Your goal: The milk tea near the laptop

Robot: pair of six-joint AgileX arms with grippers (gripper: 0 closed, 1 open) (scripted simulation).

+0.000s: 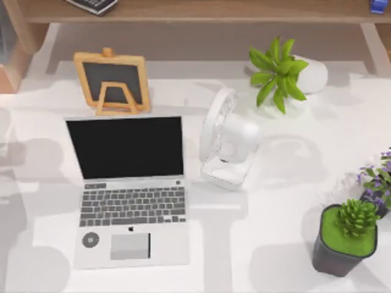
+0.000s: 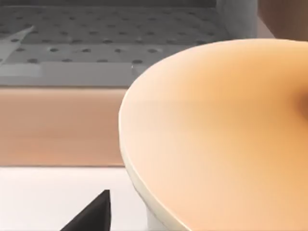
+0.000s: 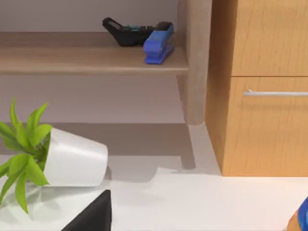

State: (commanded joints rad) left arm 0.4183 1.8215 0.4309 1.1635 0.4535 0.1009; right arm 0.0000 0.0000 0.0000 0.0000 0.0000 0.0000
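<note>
The laptop [image 1: 129, 189] lies open at the table's left, with a black screen, grey keys and a round grey sticker beside its trackpad. A large rounded orange-tan surface [image 2: 216, 130] with a pale rim sits very close in the left wrist view. I cannot tell whether it is the milk tea. A dark corner of my left gripper [image 2: 94, 214] shows just beside it. A dark corner of my right gripper [image 3: 94, 214] shows above the white table near the tipped white plant pot [image 3: 74, 159].
A wooden-framed chalkboard [image 1: 113, 82] stands behind the laptop, and a white desk fan [image 1: 227, 141] is to its right. A tipped plant pot [image 1: 308, 74] lies at the back right, a dark potted succulent [image 1: 347, 241] at the front right. A wooden shelf [image 3: 91, 57] holds a blue stapler [image 3: 159, 45].
</note>
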